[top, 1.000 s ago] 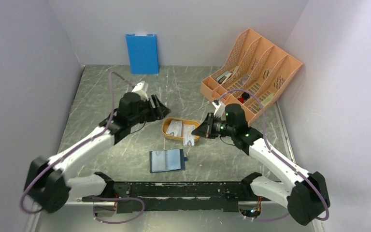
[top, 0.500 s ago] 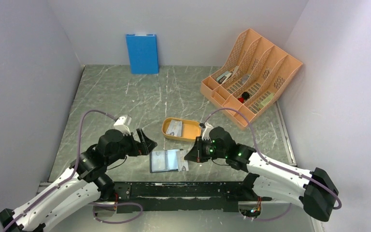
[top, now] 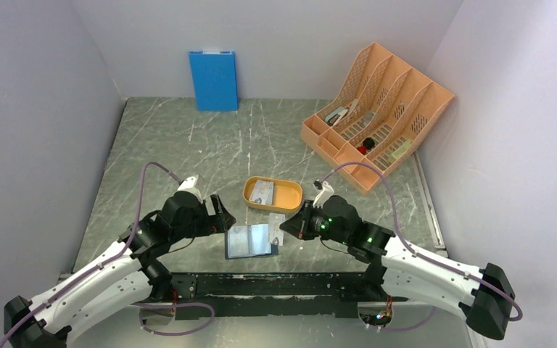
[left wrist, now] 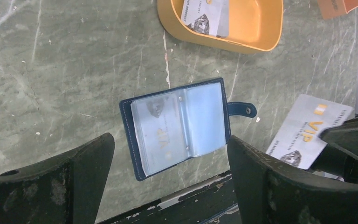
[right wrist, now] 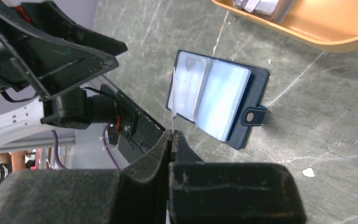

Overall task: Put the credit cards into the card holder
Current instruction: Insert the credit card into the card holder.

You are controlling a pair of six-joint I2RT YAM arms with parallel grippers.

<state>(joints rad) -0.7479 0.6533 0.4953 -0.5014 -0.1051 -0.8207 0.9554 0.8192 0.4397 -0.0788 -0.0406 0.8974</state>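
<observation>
The right tool is clamped shut on one card, pinching its lower edge. In the right wrist view the card shows edge-on, rising from the fingertips in front of the left page of the holder. From above, the right tool holds the card just past the holder's far right corner. In the left wrist view this card sits tilted, with VIP print showing, to the right of the snap tab and apart from it.

The left tool is wide open with nothing in it. It hangs just off the holder's far left corner. Its own camera sees the holder between its two fingers.

The holder lies open and flat on the tabletop, close to the near edge and about midway along it. Its tab points right. Its left clear pocket already shows a card with VIP print.

Beyond the holder, toward the middle of the tabletop, stands the orange tray, with more cards at its left end.
</observation>
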